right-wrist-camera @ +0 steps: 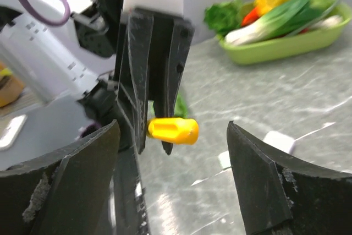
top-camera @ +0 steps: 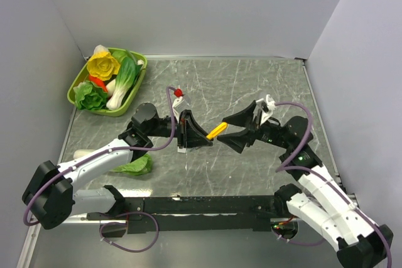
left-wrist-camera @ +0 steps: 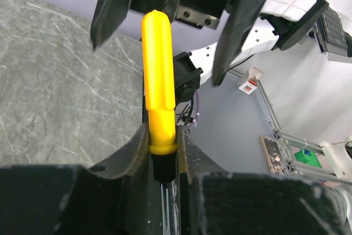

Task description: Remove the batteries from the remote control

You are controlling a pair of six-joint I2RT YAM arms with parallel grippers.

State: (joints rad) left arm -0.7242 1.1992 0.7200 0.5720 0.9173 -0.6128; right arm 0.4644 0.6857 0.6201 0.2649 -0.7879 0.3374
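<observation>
Above surface (top-camera: 251,167) centre | left pincer (left-wrist-camera: 164,131) pinching yellow screwdriver (left-wrist-camera: 158,81) at its collar; right pincer (right-wrist-camera: 171,127) spread, fingers flanking handle tip without touching | remote control (right-wrist-camera: 278,141): blurred white piece on surface just beside right pincer's finger

Top camera looks down from behind the arm bases over the whole marble table (top-camera: 251,86). Wrist cameras sit close behind the left gripper (left-wrist-camera: 163,130) and right gripper (right-wrist-camera: 173,126), facing each other. All three show the yellow-handled screwdriver (top-camera: 217,131).
</observation>
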